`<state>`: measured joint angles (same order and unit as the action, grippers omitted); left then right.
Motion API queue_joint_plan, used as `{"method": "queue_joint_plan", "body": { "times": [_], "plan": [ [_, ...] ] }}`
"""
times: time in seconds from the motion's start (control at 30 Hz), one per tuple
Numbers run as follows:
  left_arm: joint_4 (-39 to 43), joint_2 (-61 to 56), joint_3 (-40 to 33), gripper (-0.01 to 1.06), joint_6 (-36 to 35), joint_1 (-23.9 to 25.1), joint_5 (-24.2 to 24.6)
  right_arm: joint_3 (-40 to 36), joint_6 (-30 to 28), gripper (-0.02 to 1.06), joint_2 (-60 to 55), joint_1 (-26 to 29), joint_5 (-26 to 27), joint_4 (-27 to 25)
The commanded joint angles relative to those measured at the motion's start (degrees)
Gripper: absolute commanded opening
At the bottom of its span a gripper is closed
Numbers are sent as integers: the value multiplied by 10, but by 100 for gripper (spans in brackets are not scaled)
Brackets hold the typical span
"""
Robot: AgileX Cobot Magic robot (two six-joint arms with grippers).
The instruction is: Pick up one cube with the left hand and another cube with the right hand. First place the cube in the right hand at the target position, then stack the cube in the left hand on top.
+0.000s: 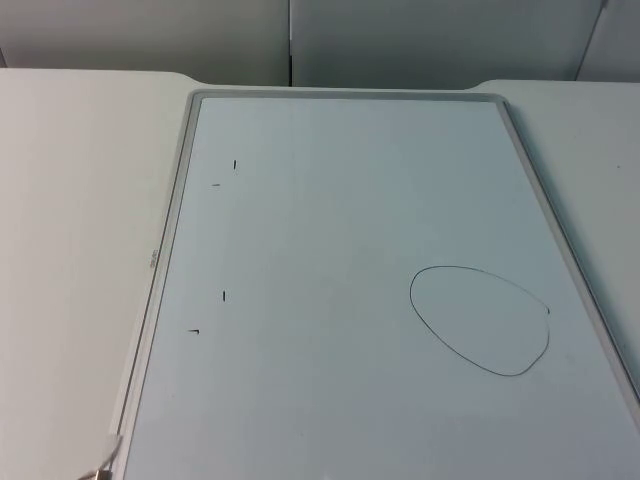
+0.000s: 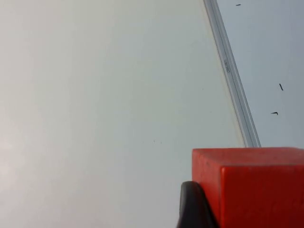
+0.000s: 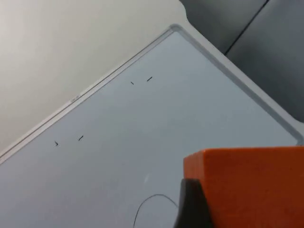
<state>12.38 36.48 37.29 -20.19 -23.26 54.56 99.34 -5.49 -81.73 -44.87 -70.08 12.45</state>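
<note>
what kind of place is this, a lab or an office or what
Probably a robot test bench in a lab. A grey-framed whiteboard lies flat on the white table top, with a hand-drawn black oval outline as a target; each wrist view shows a held cube: a red cube and an orange cube.

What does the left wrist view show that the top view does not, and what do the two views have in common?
The left wrist view alone shows a red cube held at the left gripper, above bare white table beside the board. The top view alone shows the whole whiteboard with the drawn oval outline and the grey partition wall behind. Both show the whiteboard, its pale frame and small black marks.
</note>
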Motion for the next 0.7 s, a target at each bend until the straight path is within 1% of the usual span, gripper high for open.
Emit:
{"method": "queue_joint_plan", "body": {
  "times": [0.0, 0.03, 0.07, 0.13, 0.17, 0.2, 0.23, 0.37, 0.4, 0.43, 0.5, 0.57, 0.6, 0.67],
  "plan": [
    [-1, -3, -1, 22, 3, -5, -5, -43, 13, 0, 39, -2, 1, -12],
    [-1, -3, -1, 22, 3, -5, -5, -66, 15, 0, 53, -2, 1, -21],
    [-1, -3, -1, 22, 3, -5, -5, -66, 15, 0, 53, -2, 1, -21],
    [-2, -3, -1, 22, 3, -5, -5, -128, 27, 0, 84, -2, 1, -21],
    [-2, -3, -1, 22, 3, -5, -5, -180, 40, 0, 104, -2, 1, -20],
    [-2, -3, -1, 22, 3, -5, -5, -208, 55, 0, 117, -2, 11, -21],
    [-2, -3, -1, 22, 3, -5, -5, -208, 55, 0, 117, -2, 11, -21],
    [-3, -3, -1, 22, 3, -5, -5, -323, 92, 0, 156, -2, 69, -26],
    [-3, -3, -1, 22, 3, -5, -5, -323, 92, 0, 156, -2, 69, -26],
    [-5, -3, -1, 22, 3, -5, -5, -348, 103, 0, 162, -2, 83, -18],
    [-5, -3, -1, 22, 3, -5, -5, -383, 115, 0, 165, 1, 103, -18],
    [-8, -3, -1, 22, 7, -5, -4, -414, 115, 0, 162, 18, 136, -32],
    [-8, -3, -1, 22, 7, -5, -4, -414, 115, 0, 162, 18, 136, -32],
    [-15, -3, -1, 22, 13, -5, -4, -432, 115, 0, 155, 48, 169, -43]
  ]
}}
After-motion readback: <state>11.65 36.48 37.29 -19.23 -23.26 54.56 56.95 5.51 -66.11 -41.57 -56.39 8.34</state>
